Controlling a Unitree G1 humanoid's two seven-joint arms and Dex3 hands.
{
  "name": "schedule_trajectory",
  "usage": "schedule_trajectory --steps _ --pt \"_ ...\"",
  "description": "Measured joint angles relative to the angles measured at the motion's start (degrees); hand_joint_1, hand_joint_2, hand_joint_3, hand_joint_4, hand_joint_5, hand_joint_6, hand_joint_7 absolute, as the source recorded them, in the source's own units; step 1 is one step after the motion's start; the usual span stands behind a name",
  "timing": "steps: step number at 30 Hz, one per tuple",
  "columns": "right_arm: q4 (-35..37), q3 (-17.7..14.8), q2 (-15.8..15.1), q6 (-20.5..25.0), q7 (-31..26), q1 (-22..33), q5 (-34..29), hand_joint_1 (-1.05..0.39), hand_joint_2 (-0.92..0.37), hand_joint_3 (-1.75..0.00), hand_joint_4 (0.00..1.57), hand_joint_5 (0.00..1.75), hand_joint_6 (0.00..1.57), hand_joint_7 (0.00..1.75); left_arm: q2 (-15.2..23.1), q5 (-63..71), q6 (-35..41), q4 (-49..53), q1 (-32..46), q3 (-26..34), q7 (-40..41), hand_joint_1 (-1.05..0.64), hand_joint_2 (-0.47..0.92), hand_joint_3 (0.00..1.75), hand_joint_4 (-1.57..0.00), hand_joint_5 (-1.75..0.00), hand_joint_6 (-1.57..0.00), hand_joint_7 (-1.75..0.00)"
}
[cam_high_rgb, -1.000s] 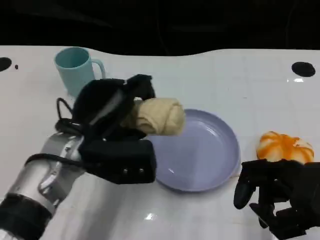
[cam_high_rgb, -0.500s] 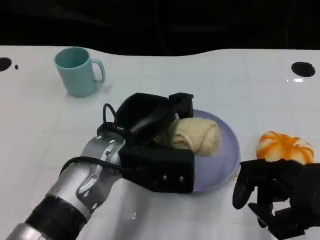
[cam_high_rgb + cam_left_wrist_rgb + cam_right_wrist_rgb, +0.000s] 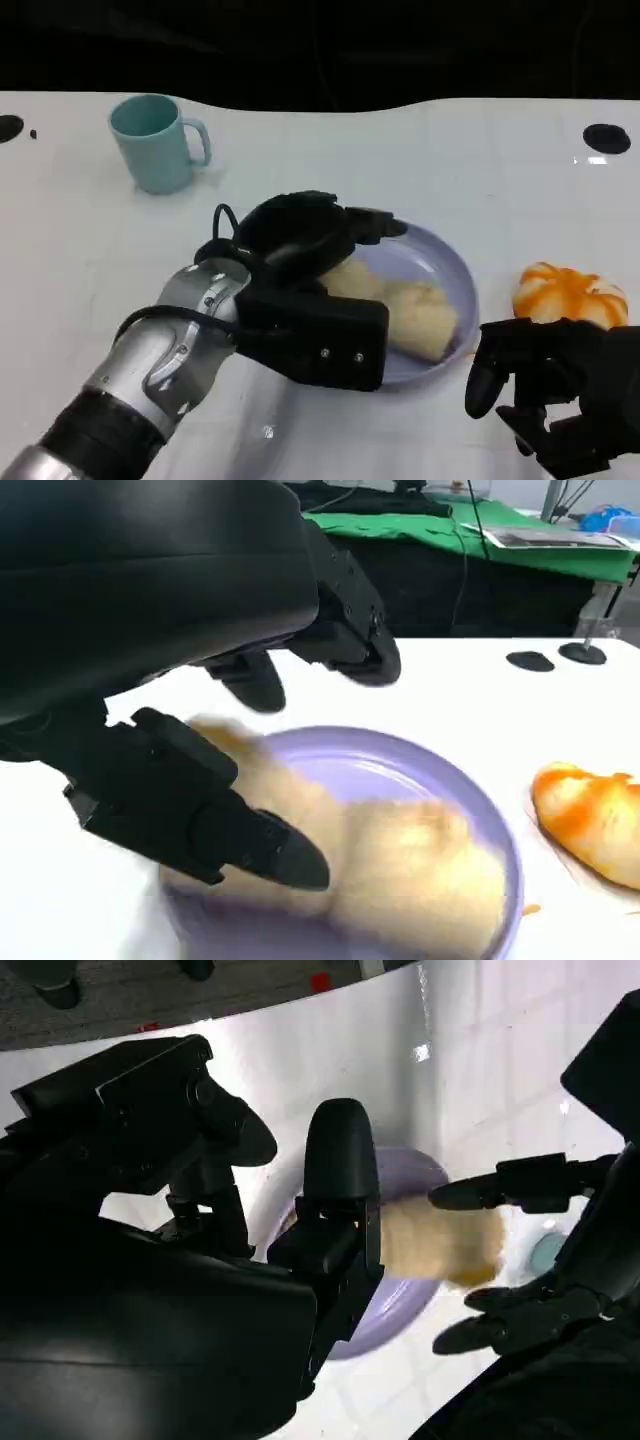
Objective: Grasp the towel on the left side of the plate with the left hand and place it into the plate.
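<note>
We look down on a white table (image 3: 520, 170). The rolled beige cloth towel (image 3: 410, 312) lies inside the shallow lavender round plate (image 3: 450, 262), toward its near side, resting on the plate's floor. Our left hand (image 3: 300, 235) hangs over the plate's left half, fingers spread apart above the towel; in the left wrist view the fingers (image 3: 345, 630) arch over the cloth with a gap showing beneath them, so the hand appears to have let go, though the blur there keeps us from being sure nothing brushes the fabric.

Our right hand (image 3: 560, 385) rests low at the near right, holding nothing, fingers loosely curled and apart. An orange and white striped soft object (image 3: 568, 292) sits just right of the plate, and a teal ceramic mug (image 3: 155, 140) stands well apart at the far left.

We judge the step in hand to be the release and withdrawal. To do it well, we lift the left hand straight up before drawing back, keeping fingers wide so none snags the cloth or tips the rim.
</note>
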Motion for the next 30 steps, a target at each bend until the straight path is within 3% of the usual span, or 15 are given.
schedule_trajectory --steps 10,17,21,25,27,29,30 --pt "0.07 0.01 0.00 -0.14 0.00 -0.03 -0.06 0.02 -0.60 -1.03 0.70 1.70 0.67 1.45 3.71 -2.87 1.20 -7.04 3.04 1.98 -5.55 -0.52 0.92 0.18 -0.19 -0.58 -0.40 -0.03" --pt "0.06 0.05 0.00 -0.06 0.00 -0.13 -0.09 0.02 -0.60 -1.04 0.70 1.70 0.67 1.45 5.43 -12.04 6.08 -17.16 8.28 8.17 -12.26 -0.37 0.92 0.23 -0.48 -0.73 -0.59 -0.11" --pt "0.11 0.07 -0.02 -0.05 0.00 -0.20 -0.14 0.02 -0.60 -1.04 0.69 1.69 0.67 1.45 5.12 -20.15 13.05 -24.08 12.37 13.03 -16.07 -0.31 0.92 0.25 -0.59 -0.77 -0.68 -0.14" --pt "0.13 0.12 0.02 -0.07 -0.01 -0.34 -0.13 0.02 -0.60 -1.04 0.69 1.70 0.67 1.45 3.50 -29.30 18.82 -30.47 17.07 18.48 -16.85 -0.21 0.92 0.29 -0.76 -0.87 -0.88 -0.23" --pt "0.15 0.11 0.03 -0.07 -0.01 -0.33 -0.12 0.02 -0.60 -1.04 0.69 1.70 0.67 1.45 2.51 -34.23 21.84 -33.07 19.50 21.32 -16.93 -0.20 0.87 0.40 -0.75 -1.00 -0.92 -0.31" --pt "0.17 0.12 0.03 -0.08 -0.01 -0.35 -0.13 0.02 -0.60 -1.04 0.70 1.70 0.68 1.45 1.86 -38.80 25.66 -35.42 21.34 23.67 -17.05 -0.16 0.68 0.78 -0.77 -1.12 -0.92 -0.54" --pt "0.17 0.14 0.03 -0.09 0.00 -0.39 -0.13 0.02 -0.60 -1.04 0.70 1.69 0.68 1.45 1.53 -40.99 28.57 -36.82 22.06 24.84 -17.04 -0.15 0.56 1.02 -0.79 -1.20 -0.89 -0.76"
